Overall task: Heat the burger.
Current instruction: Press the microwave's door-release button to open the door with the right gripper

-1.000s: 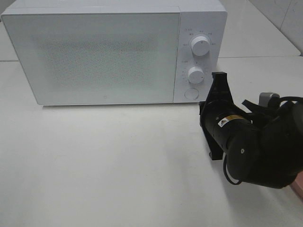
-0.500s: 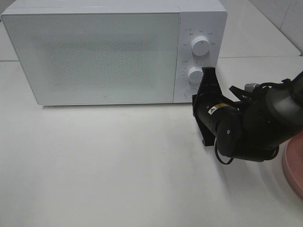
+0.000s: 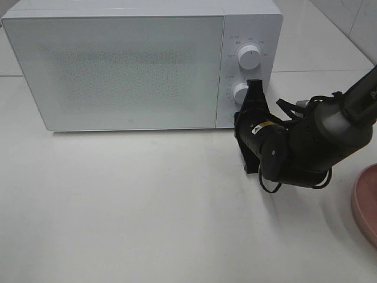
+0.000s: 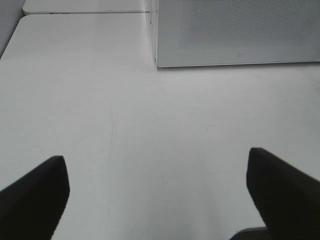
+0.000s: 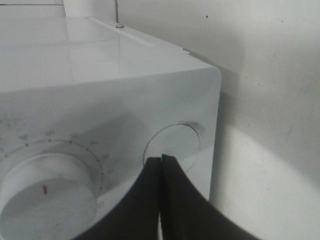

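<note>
Burger is showing in no view; right gripper [image 5: 161,165], jaws pressed together, is touching round white button [image 5: 176,141] on boxy white microwave [image 3: 118,65]; left gripper [image 4: 159,195] is hovering wide apart over white table [image 4: 150,125].

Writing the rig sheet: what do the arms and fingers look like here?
Right arm: matte black, bulky rounded housings, a grey cylindrical link, small yellow-and-white warning label, thin black cable loops. Right fingers: black, flat, tapered. Left fingers: black wedges.

One microwave [image 3: 118,65], two knobs [image 3: 250,57] [image 3: 240,92], one plate [image 3: 366,206]
</note>
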Available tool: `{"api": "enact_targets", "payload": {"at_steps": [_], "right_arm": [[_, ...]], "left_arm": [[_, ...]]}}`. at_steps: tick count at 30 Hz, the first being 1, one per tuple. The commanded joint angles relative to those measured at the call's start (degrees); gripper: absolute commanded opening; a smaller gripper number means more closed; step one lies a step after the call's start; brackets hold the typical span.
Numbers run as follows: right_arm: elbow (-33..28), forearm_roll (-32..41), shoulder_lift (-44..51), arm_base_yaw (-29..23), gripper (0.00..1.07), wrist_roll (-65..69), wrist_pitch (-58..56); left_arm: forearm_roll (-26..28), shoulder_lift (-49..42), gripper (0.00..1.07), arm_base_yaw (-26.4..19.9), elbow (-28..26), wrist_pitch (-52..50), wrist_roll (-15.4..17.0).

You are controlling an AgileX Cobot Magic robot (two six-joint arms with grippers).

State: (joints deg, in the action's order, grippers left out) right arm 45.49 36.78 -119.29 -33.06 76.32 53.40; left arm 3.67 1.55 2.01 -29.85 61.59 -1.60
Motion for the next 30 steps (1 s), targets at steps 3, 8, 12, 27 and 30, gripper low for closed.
{"api": "enact_targets", "payload": {"at_steps": [3,8,12,27,30], "right_arm": [[1.78,1.03,-0.40,1.03,0.00,-1.20,0.23],[2.41,0.00,-1.89,0.97,0.00,0.34,-0.80],[2.46,0.34,-2.69,0.97,0.00,0.46,-0.29],[5.21,1.32,-4.70,0.97,0.00,-0.06,1.72],[5.73,2.35,-4.70,0.97,0.00,-1.83,3.44]], "left_arm": [[0.52,-0.23,0.88,0.00,0.11,-0.11,0.06],[0.52,-0.23,0.88,0.00,0.11,-0.11,0.06],[0.52,-0.23,0.88,0.00,0.11,-0.11,0.06],[0.52,-0.23,0.88,0.00,0.11,-0.11,0.06],[0.52,-0.23,0.88,0.00,0.11,-0.11,0.06]]}}
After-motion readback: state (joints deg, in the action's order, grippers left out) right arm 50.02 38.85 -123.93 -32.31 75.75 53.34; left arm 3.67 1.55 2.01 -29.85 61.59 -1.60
